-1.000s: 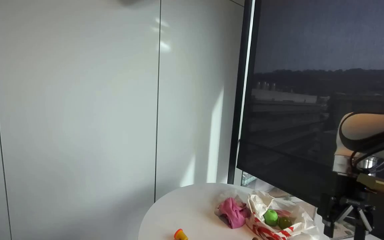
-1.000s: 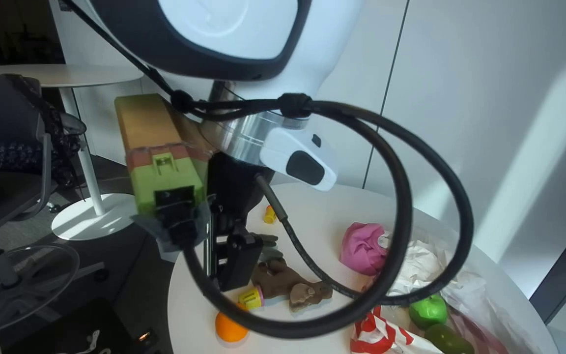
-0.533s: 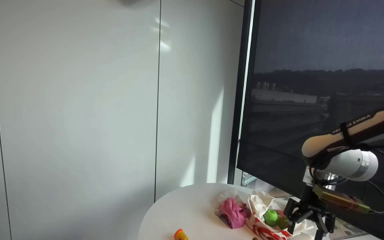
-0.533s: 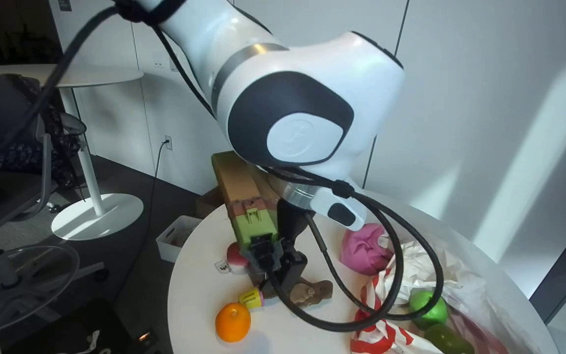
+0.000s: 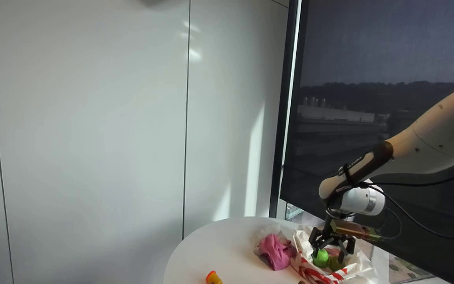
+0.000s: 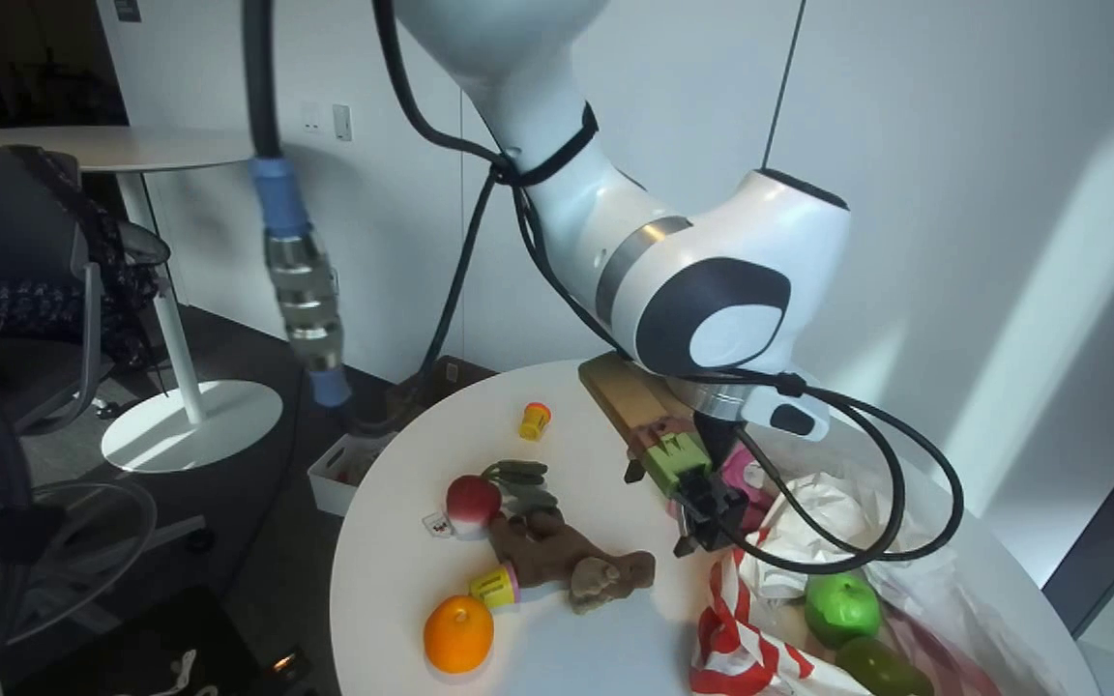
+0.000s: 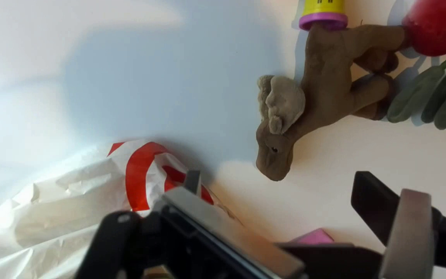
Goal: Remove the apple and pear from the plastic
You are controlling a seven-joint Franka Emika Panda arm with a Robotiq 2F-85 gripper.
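The green apple and the dark green pear lie side by side in the white and red plastic bag in both exterior views. In the wrist view the bag shows, at lower left; the fruits are out of view or hidden by the gripper. My gripper is open and empty, with its fingers wide apart. It hangs above the table beside the bag, between the bag and the brown plush animal.
A pink cloth lies beside the bag. The white round table also holds an orange, a red radish, a yellow tub and a yellow and red tub. The arm's cable loops near the bag.
My gripper has moved across the table towards the bag, leftward in an exterior view and rightward in another. The fingers stay open. The apple, pear and bag have not moved.
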